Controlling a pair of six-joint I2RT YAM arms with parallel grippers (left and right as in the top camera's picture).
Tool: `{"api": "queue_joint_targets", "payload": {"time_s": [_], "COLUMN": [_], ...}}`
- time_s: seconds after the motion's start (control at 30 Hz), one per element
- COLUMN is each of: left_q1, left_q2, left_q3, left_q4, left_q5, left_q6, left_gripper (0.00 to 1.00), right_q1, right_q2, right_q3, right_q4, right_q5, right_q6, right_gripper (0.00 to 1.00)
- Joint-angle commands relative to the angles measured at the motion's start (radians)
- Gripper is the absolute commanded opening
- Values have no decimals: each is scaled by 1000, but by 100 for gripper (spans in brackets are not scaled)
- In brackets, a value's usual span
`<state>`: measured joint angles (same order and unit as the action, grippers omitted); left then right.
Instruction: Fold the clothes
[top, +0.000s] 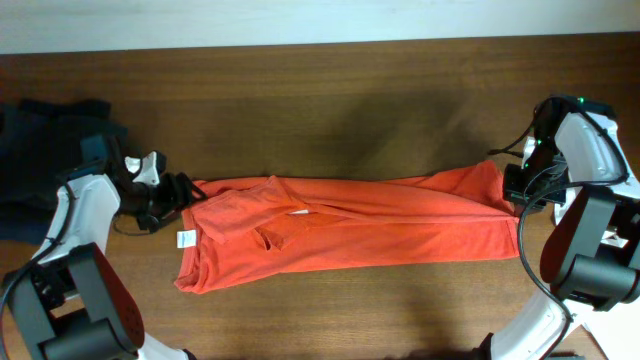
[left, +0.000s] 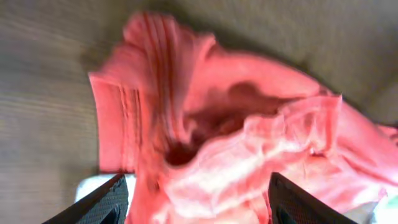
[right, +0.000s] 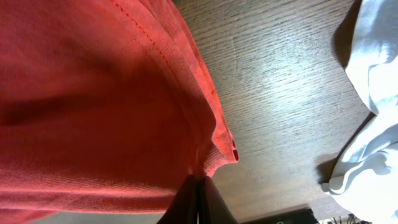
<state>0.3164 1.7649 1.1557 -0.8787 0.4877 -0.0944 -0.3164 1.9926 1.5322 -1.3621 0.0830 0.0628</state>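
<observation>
Overhead, orange shirt (top: 380, 222) spread between left tool (top: 187, 194) and right tool (top: 513, 196)

One orange shirt (top: 360, 225), one dark garment (top: 40, 150), one white cloth (right: 373, 93), two pincers (left: 196, 180) (right: 199, 182).

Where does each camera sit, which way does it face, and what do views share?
Overhead: above, looking down on the long orange fabric garment and brown wooden table; left arm and right arm show.
Left wrist: facing its bunched end; open left end effector shows.
Right wrist: facing its hem; right end effector pinches it.
Shared: the garment.
</observation>
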Motion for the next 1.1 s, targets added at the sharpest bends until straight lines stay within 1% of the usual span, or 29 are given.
{"api": "queue_joint_targets", "payload": {"time_s": [0.0,0.07,0.23,0.27,0.33,0.4,0.53,0.67,0.73,0.83,0.87,0.97,1.0,1.03,1.07], "left_q1": [-21,-54,-126,-138,-155,-158,-157,-158,-166,-180,-183,-183,-183,-183,-183], "left_q2": [-30,-30,-30,-30,-30,-30,-30,-30,-30,-28,-28,-28,-28,-28,-28], "left_q3": [5,-14,-73,-80,-80,-80,-80,-80,-93,-127,-131,-131,-131,-131,-130], "left_q4": [-80,-87,18,34,37,29,6,26,57,113,124,147,144,141,137], "left_q5": [38,-31,-45,-74,-138,-171,-171,-171,-171,-170,-171,-167,-165,-152,-140], "left_q6": [20,20,19,19,19,19,8,8,8,3,1,-12,-14,-14,-14], "left_gripper": [71,70,66,64,64,64,60,60,59,56,53,31,20,11,7], "right_q1": [-5,-5,-5,-5,-5,-5,-5,-5,-5,-5,-5,-5,-5,-5,-5], "right_q2": [-8,-7,-7,-8,-8,-8,-8,-8,-8,-7,-7,-8,-8,-8,-8], "right_q3": [-8,-8,-8,-8,-8,-8,-8,-8,-8,-8,-8,-8,-8,-8,-8], "right_q4": [9,9,10,10,10,10,13,13,13,12,12,12,12,12,12], "right_q5": [27,27,27,27,27,27,27,27,27,27,27,27,27,27,27], "right_q6": [-1,-2,-2,-2,-2,-2,-2,-2,-2,-2,-2,-2,-2,-2,-2], "right_gripper": [4,4,4,4,4,4,4,4,4,4,4,4,4,4,4]}}
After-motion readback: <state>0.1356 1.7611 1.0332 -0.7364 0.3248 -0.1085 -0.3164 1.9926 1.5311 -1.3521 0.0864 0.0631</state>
